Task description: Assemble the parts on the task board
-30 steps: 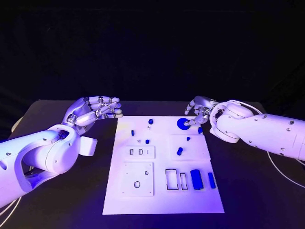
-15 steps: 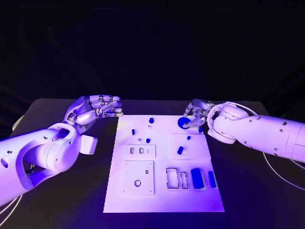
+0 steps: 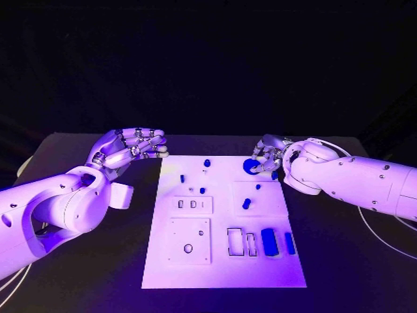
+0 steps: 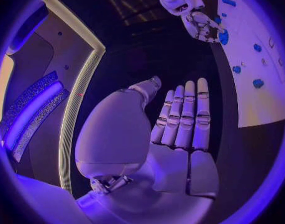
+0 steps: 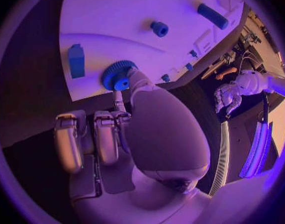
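Surface: black table (image 3: 96, 261) under coloured light, with the white task board (image 3: 225, 267) lying in the middle, long side running away from the robot.
Gear: a round blue toothed gear (image 3: 252, 166) sits on the far right part of the task board; the right wrist view shows its ridged rim (image 5: 119, 74) close to the board's edge.
Right hand: the right hand (image 3: 270, 154) is at the board's far right corner, thumb and forefinger closing on the gear to grip it while the other fingers (image 5: 107, 137) are curled back toward the palm.
Near the gear: a blue block (image 5: 75, 60) stands just beside it by the board edge, and a small blue peg (image 3: 208, 163) stands to its left on the far part of the board.
Middle of board: a blue oblong piece (image 3: 246, 204) lies below the gear; two more small blue pegs (image 3: 181, 178) stand toward the left side.
Near end of board: two upright blue blocks (image 3: 268, 242) sit at the right beside rectangular slots (image 3: 235, 242); a raised plate with an oval hole (image 3: 188, 248) lies to their left.
Left hand: the left hand (image 3: 127, 150) hovers off the board's far left corner, over the table, holding nothing; its fingers (image 4: 186, 115) are stretched out side by side, thumb apart.
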